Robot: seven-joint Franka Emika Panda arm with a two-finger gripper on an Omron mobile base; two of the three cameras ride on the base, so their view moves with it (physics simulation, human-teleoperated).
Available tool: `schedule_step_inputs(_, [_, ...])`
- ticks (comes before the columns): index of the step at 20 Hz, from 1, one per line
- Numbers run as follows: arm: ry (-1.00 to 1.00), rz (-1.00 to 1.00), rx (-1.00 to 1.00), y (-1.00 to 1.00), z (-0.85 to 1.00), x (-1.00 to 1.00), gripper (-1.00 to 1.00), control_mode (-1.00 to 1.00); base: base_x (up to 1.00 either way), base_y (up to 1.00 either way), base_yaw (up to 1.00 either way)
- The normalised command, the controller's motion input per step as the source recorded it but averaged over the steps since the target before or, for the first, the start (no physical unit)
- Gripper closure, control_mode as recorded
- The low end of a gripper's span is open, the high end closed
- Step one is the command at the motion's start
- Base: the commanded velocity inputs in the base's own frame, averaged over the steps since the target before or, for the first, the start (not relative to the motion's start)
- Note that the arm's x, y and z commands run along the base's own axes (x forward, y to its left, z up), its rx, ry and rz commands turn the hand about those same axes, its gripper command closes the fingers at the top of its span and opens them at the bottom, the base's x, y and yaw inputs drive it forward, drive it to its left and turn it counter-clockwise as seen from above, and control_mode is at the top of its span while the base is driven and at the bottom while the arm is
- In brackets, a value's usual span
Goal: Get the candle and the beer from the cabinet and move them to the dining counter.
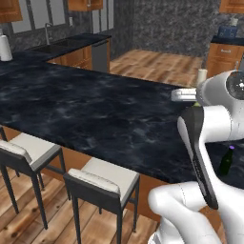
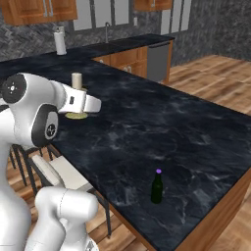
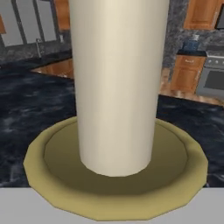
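Observation:
The cream candle (image 3: 118, 83) stands upright on its olive dish holder (image 3: 116, 183), right in front of the hand camera. On the black marble dining counter (image 2: 162, 127) the candle (image 2: 76, 80) rises behind my hand, and its dish (image 2: 76, 116) seems to rest on the top. My gripper (image 2: 81, 105) sits level at the candle, but its fingers are hidden, so the grip cannot be judged. In the left base view the candle's top (image 1: 202, 76) peeks over the gripper (image 1: 190, 95). The green beer bottle (image 2: 157, 188) with a purple cap stands upright near the counter's front edge, also beer (image 1: 226, 162).
Two white-cushioned stools (image 1: 33, 148) (image 1: 102, 180) line the counter's near side. A paper-towel roll (image 2: 60, 41) and a sink faucet (image 2: 106, 30) stand on the far kitchen counter. Wood cabinets (image 2: 39, 11) hang above it.

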Motion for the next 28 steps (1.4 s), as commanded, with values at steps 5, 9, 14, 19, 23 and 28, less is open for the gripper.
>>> schedule_step_inputs(5, [0.15, -0.04, -0.17, 0.14, -0.57, 0.17, 1.00, -1.00, 0.00, 0.00, 0.00])
schedule_step_inputs(9, [0.03, -0.08, -0.10, 0.16, -0.45, 0.20, 1.00, -1.00, 0.00, 0.00, 0.00])
schedule_step_inputs(14, [0.06, -0.03, -0.03, 0.06, -0.32, 0.09, 1.00, -1.00, 0.00, 0.00, 0.00])
schedule_step_inputs(19, [0.16, -0.02, 0.00, 0.12, -0.26, -0.03, 1.00, -1.00, 0.00, 0.00, 0.00])
schedule_step_inputs(23, [0.00, -0.23, 0.00, 0.22, -0.42, 0.11, 1.00, -1.00, 0.00, 0.00, 0.00])
schedule_step_inputs(28, [-0.09, -0.27, 0.00, 0.21, -0.39, 0.09, 1.00, -1.00, 0.00, 0.00, 0.00])
